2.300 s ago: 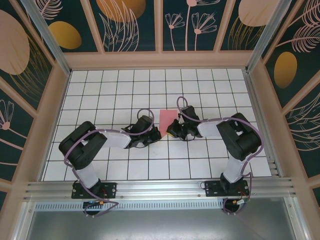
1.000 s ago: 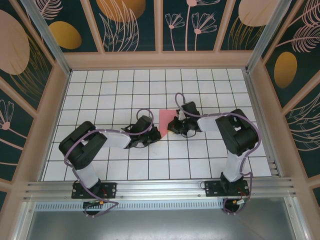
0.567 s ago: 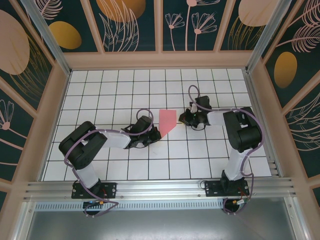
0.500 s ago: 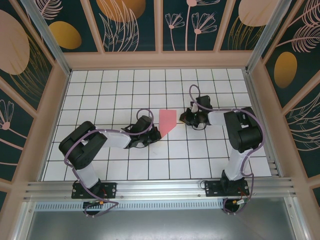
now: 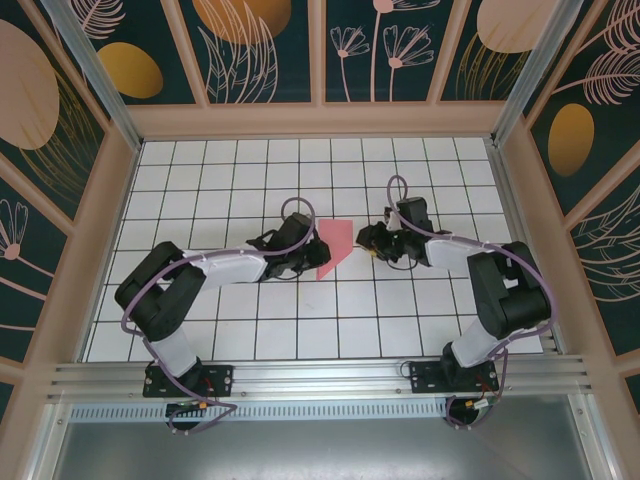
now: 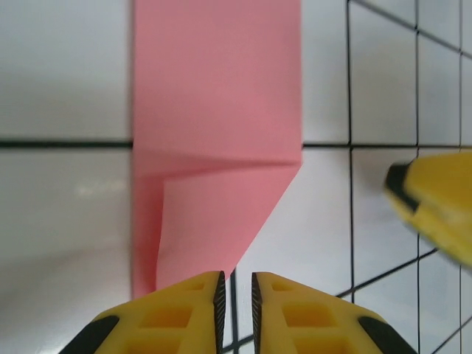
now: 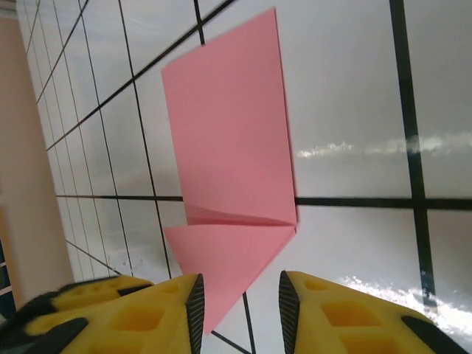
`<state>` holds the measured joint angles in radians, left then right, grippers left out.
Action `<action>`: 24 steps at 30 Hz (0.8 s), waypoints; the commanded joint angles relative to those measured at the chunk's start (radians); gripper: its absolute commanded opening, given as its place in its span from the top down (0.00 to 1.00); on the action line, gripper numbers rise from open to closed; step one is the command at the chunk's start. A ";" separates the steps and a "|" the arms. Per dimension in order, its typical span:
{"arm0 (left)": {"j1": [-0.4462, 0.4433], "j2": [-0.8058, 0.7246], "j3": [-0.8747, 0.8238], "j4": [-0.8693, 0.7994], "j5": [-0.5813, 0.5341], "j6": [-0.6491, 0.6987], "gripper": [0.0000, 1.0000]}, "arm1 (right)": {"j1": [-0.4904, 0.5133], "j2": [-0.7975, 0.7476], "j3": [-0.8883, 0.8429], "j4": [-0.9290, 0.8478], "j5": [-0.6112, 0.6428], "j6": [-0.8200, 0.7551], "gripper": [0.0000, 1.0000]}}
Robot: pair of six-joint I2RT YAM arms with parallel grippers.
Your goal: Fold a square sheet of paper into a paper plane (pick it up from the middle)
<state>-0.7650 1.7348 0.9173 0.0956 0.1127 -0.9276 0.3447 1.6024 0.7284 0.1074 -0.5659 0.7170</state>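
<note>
Both just cracked apart: left gripper narrowly, right gripper wider. Paper lies released, half-folded; more creases needed.

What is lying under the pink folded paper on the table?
The pink paper lies on the white tiled table; nothing else shows at its edges. The surface directly beneath is covered.

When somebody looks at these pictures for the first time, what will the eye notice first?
The salmon-pink sheet of paper lies flat in the middle of the white grid table, its near end folded to a slanted point. The left arm and the right arm reach toward it from both sides, their yellow jaws slightly apart near its edges.
</note>
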 commanded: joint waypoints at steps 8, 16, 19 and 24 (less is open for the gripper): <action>0.002 0.147 0.119 -0.101 -0.125 0.043 0.88 | 0.033 0.093 0.028 0.044 -0.015 0.035 0.64; 0.003 0.182 0.123 -0.123 -0.144 0.041 0.92 | 0.041 0.150 0.057 0.046 -0.028 0.027 0.62; 0.003 0.184 0.117 -0.122 -0.143 0.035 0.92 | 0.046 0.163 0.067 0.051 -0.031 0.025 0.62; 0.003 0.178 0.103 -0.107 -0.137 0.027 0.92 | 0.048 0.187 0.083 0.057 -0.041 0.029 0.63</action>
<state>-0.7650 1.8935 1.0222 0.0097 -0.0093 -0.9016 0.3828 1.7657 0.7845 0.1360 -0.5850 0.7422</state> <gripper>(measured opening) 0.088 0.372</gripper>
